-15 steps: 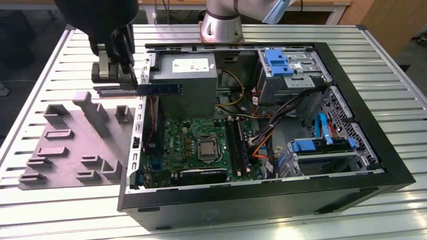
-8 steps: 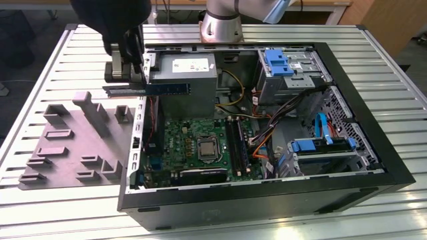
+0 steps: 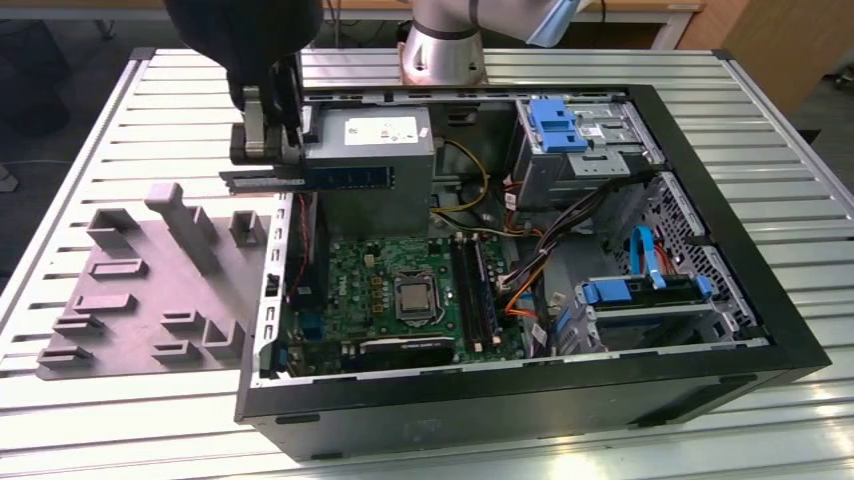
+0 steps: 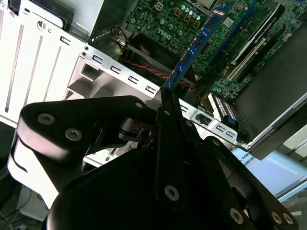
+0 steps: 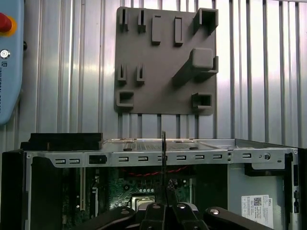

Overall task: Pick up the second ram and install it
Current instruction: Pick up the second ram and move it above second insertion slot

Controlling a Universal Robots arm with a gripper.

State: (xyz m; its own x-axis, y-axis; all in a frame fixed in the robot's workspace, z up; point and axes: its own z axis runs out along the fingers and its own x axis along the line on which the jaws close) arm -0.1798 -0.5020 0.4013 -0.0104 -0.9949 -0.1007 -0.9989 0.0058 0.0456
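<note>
We are looking at a black, open-sided computer tower case (image 3: 534, 395) lying on a ribbed metal desk (image 3: 120, 420), and we are placing everything else against that case. The black end effector (image 3: 274, 155) is hanging above the case wall on the exterior view's left, its fingers (image 4: 165, 143) pressed together and pinching the second ram (image 3: 340, 178), a long, narrow, flat stick with a blue-green face and a row of small dark chips. The stick is lying level, long edge down. One end is reaching over the case interior in front of the grey metal power supply box (image 3: 414, 165), and the other is sticking out past the wall. In the first wrist view we are seeing the second ram (image 5: 163, 153) edge-on as a thin dark line crossing the case's perforated metal rim (image 5: 216, 156). In the second wrist view its blue edge (image 4: 194, 45) is running out from the fingers over the green motherboard (image 4: 230, 28). That motherboard (image 3: 380, 280) is sitting on the case floor, well apart from the stick. A grey plastic holder tray (image 3: 154, 290) with upright blocks is resting on the desk just outside the same wall.
</note>
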